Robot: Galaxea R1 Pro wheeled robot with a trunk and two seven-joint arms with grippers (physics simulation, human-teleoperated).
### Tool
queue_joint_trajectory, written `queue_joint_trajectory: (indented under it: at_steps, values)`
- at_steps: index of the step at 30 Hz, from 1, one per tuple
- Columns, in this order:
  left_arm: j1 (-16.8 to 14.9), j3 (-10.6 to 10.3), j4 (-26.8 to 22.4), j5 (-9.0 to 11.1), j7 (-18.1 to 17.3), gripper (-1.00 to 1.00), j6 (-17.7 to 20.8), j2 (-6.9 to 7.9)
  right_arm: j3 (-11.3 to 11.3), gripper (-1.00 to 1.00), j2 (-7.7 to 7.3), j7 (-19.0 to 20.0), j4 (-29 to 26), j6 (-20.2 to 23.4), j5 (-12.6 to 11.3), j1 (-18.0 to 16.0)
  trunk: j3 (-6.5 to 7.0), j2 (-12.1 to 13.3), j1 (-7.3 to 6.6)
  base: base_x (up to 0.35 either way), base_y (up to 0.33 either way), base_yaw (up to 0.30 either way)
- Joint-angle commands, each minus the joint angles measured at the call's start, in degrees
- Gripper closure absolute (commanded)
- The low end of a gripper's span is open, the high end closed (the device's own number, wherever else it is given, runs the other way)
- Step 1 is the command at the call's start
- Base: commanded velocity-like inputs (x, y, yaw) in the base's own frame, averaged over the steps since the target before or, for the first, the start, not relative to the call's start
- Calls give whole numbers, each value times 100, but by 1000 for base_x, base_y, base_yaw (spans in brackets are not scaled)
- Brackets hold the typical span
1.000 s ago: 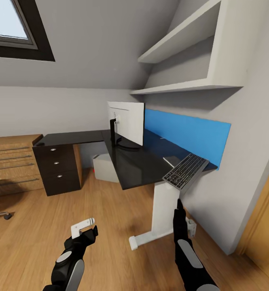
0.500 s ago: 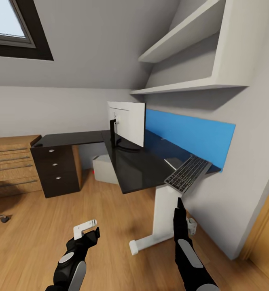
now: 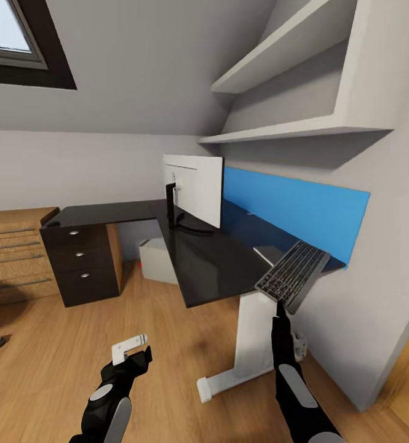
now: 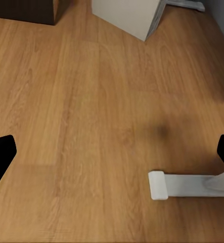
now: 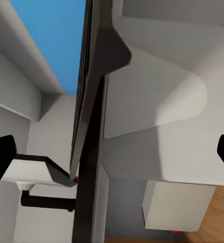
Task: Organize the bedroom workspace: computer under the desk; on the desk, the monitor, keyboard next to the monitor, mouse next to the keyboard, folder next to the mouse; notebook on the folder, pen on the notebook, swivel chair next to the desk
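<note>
Overhead, two white shelves (image 3: pixel 290 74) jut from the wall on the robot's right, above a blue panel (image 3: pixel 293 206) that backs the black L-shaped counter (image 3: pixel 210 261); the counter rests on a white leg (image 3: pixel 253 332) whose foot (image 3: pixel 211 387) lies on the wooden floor (image 3: pixel 56 357); a dark drawer unit (image 3: pixel 81 261) stands under the counter's far left wing, with a wooden dresser (image 3: pixel 10 261) beside it. Upright on the counter stands the monitor (image 3: pixel 195 187), its white back turned toward the camera, near the corner of the L; a white computer case (image 3: pixel 158 258) sits on the floor beneath the counter, close to the drawer unit. At the counter's near right end the keyboard (image 3: pixel 293 275) is tilted steeply, its lower edge off the counter's surface and meeting the tip of the right gripper (image 3: pixel 280 311), which reaches up from below; its fingers are spread apart, not pinching the keyboard; in the right wrist view the keyboard (image 5: pixel 89 131) shows edge-on. Lower left, the left gripper (image 3: pixel 130 351) hangs over bare floor with its fingers spread wide apart, holding nothing; in the left wrist view, its dark fingertips (image 4: pixel 0 154) frame the floorboards (image 4: pixel 91 126) and the white foot (image 4: pixel 187 185).
</note>
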Motion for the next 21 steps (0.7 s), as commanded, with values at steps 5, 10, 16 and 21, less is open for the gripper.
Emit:
queue_joint_trajectory:
  at_steps: [5, 10, 16, 21]
  values:
    - [-2, -8, 4, 55, 56, -100, -1, 2, -8, -100, -36, 37, 5, 20, -52, -4, -6, -3, 0, 101, 58, 0]
    - [-4, -8, 13, 54, 56, -100, 1, 2, -8, -100, -47, 36, 5, 18, -51, -4, -6, -3, 0, 146, 130, 0]
    - [-4, -8, 19, 54, 56, -100, -3, 2, -8, -100, -57, 37, -2, 17, -51, -4, -6, -3, 0, 64, 27, 0]
    - [-5, -270, 107, 48, 80, -100, -4, 19, -9, -100, -125, 42, -16, 7, -51, -4, -6, -3, 0, 117, 4, 0]
